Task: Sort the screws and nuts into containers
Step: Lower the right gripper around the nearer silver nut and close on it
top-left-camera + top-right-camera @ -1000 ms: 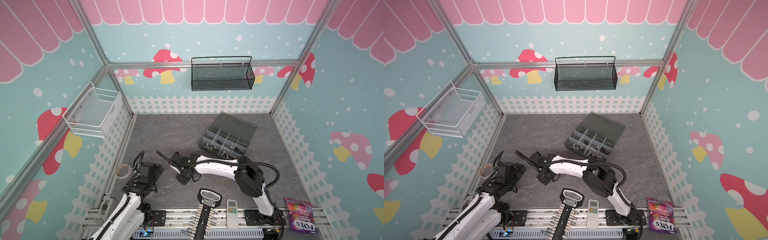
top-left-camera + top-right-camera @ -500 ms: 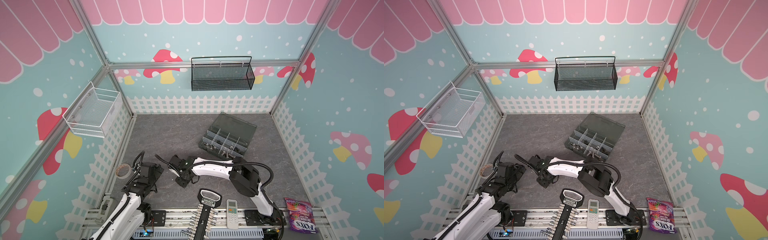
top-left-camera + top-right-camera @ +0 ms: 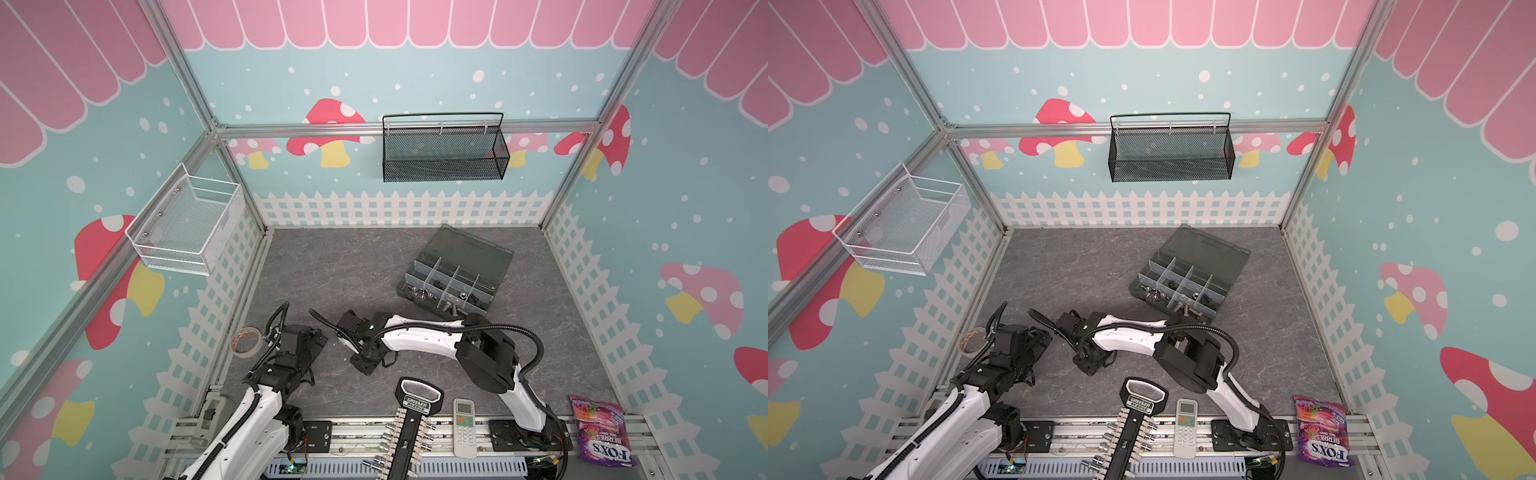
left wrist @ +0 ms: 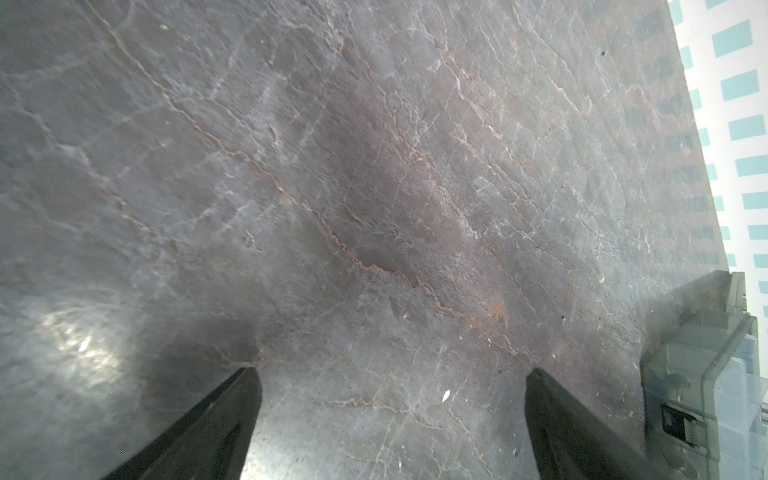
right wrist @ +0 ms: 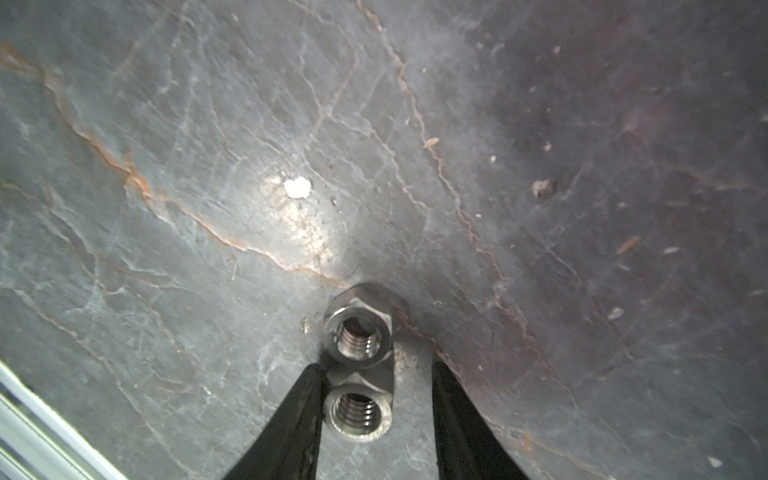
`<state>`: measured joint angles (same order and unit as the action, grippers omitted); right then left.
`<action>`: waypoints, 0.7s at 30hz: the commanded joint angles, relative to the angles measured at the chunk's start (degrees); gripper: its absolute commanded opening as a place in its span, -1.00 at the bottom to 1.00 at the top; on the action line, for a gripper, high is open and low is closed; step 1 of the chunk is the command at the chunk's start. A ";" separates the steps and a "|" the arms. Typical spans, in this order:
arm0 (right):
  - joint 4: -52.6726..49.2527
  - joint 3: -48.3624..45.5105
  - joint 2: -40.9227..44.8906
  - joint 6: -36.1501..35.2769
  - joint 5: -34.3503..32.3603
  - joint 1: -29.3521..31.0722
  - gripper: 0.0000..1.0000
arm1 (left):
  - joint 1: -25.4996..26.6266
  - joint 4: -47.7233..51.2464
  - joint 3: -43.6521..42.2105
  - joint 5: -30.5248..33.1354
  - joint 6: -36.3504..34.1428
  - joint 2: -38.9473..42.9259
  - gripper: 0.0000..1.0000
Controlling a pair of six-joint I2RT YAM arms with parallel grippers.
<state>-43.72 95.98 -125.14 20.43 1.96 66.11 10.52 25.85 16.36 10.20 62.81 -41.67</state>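
Two silver hex nuts (image 5: 358,332) lie on the grey table (image 3: 332,270), touching each other, in a short row that runs out along the reach of the right tool (image 5: 376,365). Each rests flat on one face, with its threaded bore upright and open toward the wrist camera. The nearer nut (image 5: 359,415) sits between the tool's two black fingers: one finger (image 5: 299,415) touches its side and the other stands off with bare table between, so the jaws are apart and not clamped. The farther nut (image 5: 357,336) lies just past the fingertips.

In both top views this tool is down at the table's near middle, well apart from the one organiser box (image 3: 478,257), whose lid is open. Small pieces lie in its nearer compartments (image 3: 440,293), too small to sort or count.

The left tool (image 4: 390,372) hangs over bare table, its two fingers spread wide, holding nothing.
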 commanded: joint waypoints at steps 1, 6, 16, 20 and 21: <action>-3.08 -0.98 -1.23 0.21 -0.64 0.43 -0.13 | -0.42 -0.23 -0.45 -0.17 1.35 0.54 1.00; -3.34 -2.20 -0.74 0.23 -0.68 0.43 -0.18 | -0.47 -0.27 -0.36 -0.09 1.35 0.36 1.00; -4.16 -4.08 0.33 0.29 -0.37 0.43 -0.19 | -0.43 -0.27 -0.45 -0.28 1.47 0.54 1.00; -4.37 -4.75 0.52 0.49 -0.72 0.44 -0.19 | -0.42 -0.27 -0.54 -0.28 1.48 0.64 1.00; -4.35 -4.75 0.44 0.49 -0.94 0.46 -0.19 | -0.42 -0.27 -0.52 -0.29 1.53 0.71 1.00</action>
<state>-43.51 93.69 -123.90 20.45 1.41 66.11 10.52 25.87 16.36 10.02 62.83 -41.67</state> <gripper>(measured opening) 0.406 0.991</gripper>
